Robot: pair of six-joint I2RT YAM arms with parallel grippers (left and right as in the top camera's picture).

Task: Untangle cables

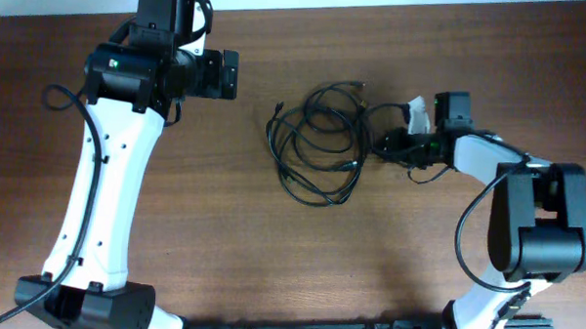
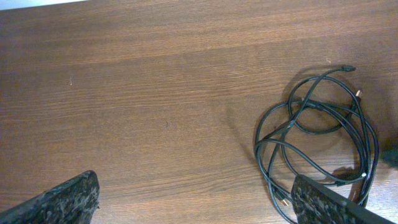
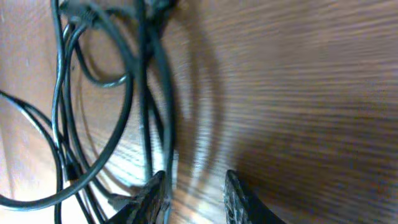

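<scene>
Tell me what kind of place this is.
Likely a robotics lab or test bench: a left arm and right arm mounted at a plain wooden table, with a tangle of black cables laid between them.

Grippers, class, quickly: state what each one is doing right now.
Left gripper: wide open, holding nothing.
Right gripper: slightly open beside the cables, nothing seen in its grip.

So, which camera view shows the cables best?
The overhead view: the whole tangle of cables lies in frame and is sharp. The left wrist view shows most of it, cut off at the lower right. The right wrist view shows only a few blurred strands up close.
</scene>
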